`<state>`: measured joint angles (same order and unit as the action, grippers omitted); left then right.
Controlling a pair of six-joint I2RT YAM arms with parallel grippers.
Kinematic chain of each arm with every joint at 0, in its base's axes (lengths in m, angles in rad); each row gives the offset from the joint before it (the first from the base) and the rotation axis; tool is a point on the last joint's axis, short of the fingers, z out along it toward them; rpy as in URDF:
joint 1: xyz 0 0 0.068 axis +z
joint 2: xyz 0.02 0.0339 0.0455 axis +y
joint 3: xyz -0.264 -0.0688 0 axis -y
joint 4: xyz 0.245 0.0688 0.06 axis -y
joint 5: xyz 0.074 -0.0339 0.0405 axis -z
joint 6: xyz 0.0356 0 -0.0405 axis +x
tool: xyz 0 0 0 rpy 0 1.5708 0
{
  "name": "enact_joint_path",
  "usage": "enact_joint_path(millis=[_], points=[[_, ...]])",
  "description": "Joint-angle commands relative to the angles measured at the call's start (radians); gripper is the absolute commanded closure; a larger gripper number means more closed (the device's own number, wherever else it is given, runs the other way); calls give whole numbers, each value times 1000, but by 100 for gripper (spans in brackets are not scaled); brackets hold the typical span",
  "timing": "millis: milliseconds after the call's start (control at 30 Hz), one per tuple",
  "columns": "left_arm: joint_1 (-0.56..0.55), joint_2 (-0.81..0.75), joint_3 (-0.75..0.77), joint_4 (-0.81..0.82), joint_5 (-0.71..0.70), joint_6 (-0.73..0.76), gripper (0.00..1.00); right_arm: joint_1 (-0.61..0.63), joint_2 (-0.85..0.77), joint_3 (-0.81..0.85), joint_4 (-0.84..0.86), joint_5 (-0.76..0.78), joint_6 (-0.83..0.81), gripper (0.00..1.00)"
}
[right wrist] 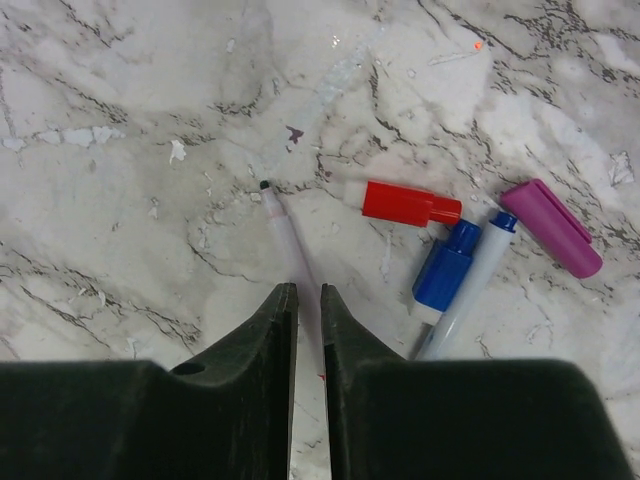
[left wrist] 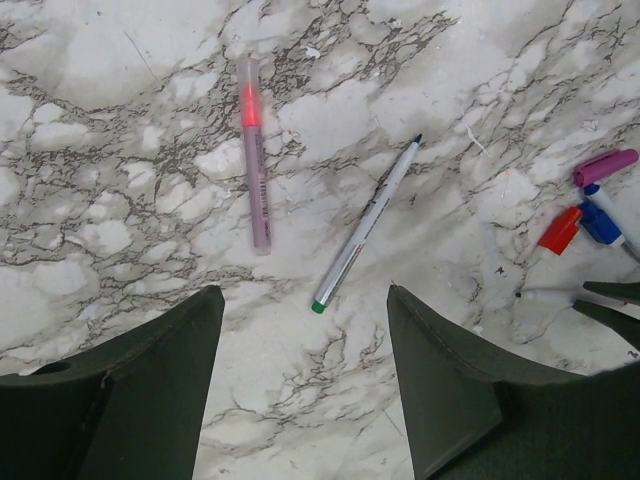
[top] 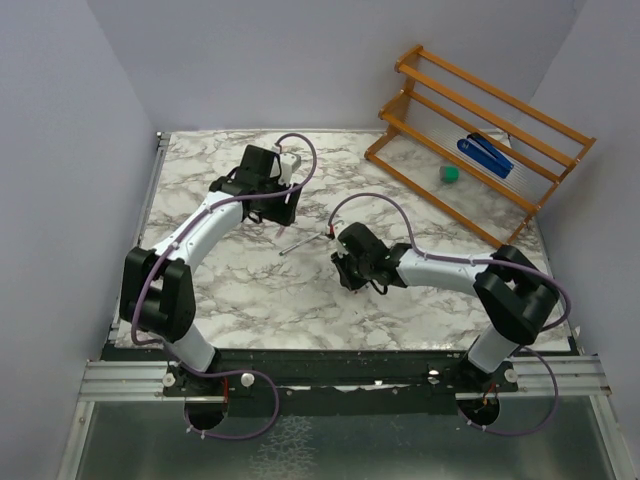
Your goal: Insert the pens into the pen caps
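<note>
My right gripper (right wrist: 308,300) is closing on a pen (right wrist: 285,225) just beside the red cap (right wrist: 410,203); my left gripper (left wrist: 305,330) hangs spread; capping looks unstarted.

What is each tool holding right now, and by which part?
Right tool holds nothing yet; it is closing on the thin pen's barrel, behind the dark tip. Left tool is open, holding nothing.

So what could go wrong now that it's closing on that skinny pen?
The right gripper is about to pinch the pale pen between its fingertips. So thin a pen might twist or slip when lifted.
The red cap, blue cap and purple cap lie bunched close beside it, so a careless move could scatter them.
The left gripper is open and holds no cap, so a cap might slide away when the pen pushes in.
</note>
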<state>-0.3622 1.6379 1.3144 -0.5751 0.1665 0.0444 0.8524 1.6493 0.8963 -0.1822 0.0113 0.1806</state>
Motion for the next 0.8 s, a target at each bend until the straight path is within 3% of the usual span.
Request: enact_joint_path(millis=[0,233,533,767], points=[[-6,-60,-43,35,28,-10,32,18,49,34,-39,39,-20,80],[-6,-72,-62,47,27,-5,32,28,80,49,-45,26,-11,80],[-6,-103,-87,59,1,-7,32,41,89,41,-45,2,12,98],[2,-196,-174,120,18,-36,28,42,22,22,-1,-47,36,99]])
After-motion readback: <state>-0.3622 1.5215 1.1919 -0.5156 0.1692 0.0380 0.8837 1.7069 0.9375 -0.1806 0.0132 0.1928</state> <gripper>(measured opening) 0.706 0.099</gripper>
